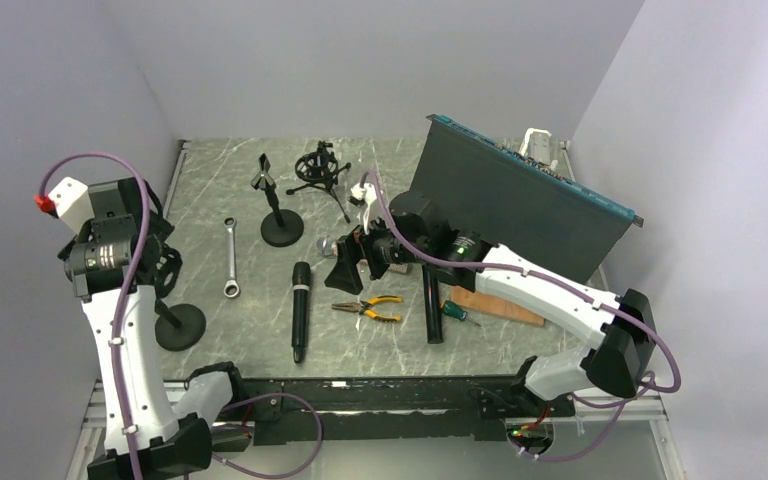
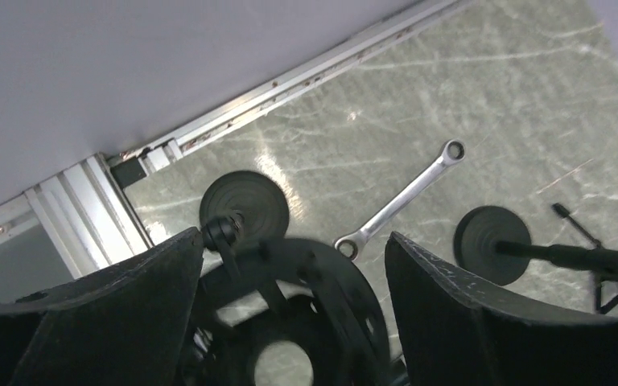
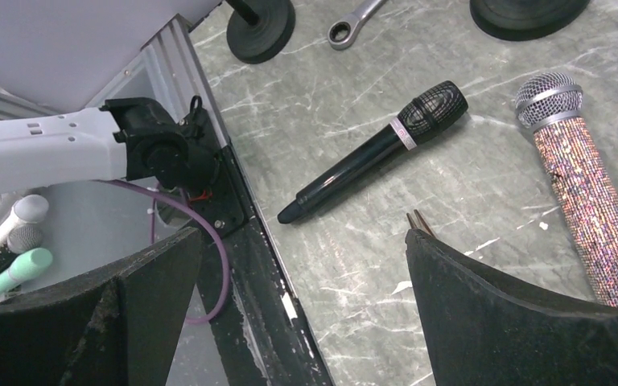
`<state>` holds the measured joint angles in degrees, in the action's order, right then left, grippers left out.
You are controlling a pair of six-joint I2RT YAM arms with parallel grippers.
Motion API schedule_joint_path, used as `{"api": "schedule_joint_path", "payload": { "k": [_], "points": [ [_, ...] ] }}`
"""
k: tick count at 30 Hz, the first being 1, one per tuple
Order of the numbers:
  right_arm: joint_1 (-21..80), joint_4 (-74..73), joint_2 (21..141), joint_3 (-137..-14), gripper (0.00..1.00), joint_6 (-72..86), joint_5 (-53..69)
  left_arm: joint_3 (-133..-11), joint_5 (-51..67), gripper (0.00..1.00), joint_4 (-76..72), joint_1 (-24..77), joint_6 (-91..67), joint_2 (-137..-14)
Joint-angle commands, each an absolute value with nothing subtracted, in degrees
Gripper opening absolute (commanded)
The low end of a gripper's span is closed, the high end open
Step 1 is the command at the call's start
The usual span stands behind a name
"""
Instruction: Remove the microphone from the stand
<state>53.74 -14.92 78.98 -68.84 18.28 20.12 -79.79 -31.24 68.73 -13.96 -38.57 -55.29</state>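
Microphone (image 1: 300, 310), the black one, lay flat on the table (image 1: 210, 190) between the wrench (image 1: 230, 258) and the pliers (image 1: 368, 308), apart from the stands. The left gripper (image 2: 294, 237) had its fingers spread on either side of the ring clip (image 2: 322, 281) above a round stand base (image 2: 245, 201); whether they pressed on the clip could not be told. The right gripper (image 3: 302, 235) hung spread wide and empty, near a glittery microphone (image 3: 583, 201) lying flat
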Motion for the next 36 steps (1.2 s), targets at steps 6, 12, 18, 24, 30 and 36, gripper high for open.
{"api": "schedule_joint_path", "payload": {
  "k": [6, 12, 18, 24, 30, 36],
  "points": [
    [54.28, -12.88, 80.25, -72.81, 1.0, 18.29, 21.61, -95.23, -38.69, 0.99, 79.22, -14.29, -45.79, -59.41],
    [54.4, -13.18, 79.69, -72.21, 1.0, 18.29, 21.85, -99.28, -36.2, 0.93, 84.19, -20.09, -47.54, -64.41],
    [54.49, -13.33, 79.04, -71.54, 1.0, 18.19, 21.89, -95.23, -29.61, 0.85, 82.56, -27.17, -48.28, -62.96],
    [54.81, -13.08, 78.43, -71.05, 1.0, 18.2, 22.16, -92.63, -25.42, 0.84, 82.01, -31.52, -49.18, -64.13],
    [54.75, -12.69, 77.55, -69.65, 1.0, 18.19, 21.98, -89.61, -21.54, 0.87, 80.06, -33.44, -49.09, -63.4],
    [54.85, -12.18, 77.55, -68.97, 1.0, 18.46, 22.49, -85.8, -17.7, 0.85, 77.62, -35.97, -49.51, -63.51]
  ]
}}
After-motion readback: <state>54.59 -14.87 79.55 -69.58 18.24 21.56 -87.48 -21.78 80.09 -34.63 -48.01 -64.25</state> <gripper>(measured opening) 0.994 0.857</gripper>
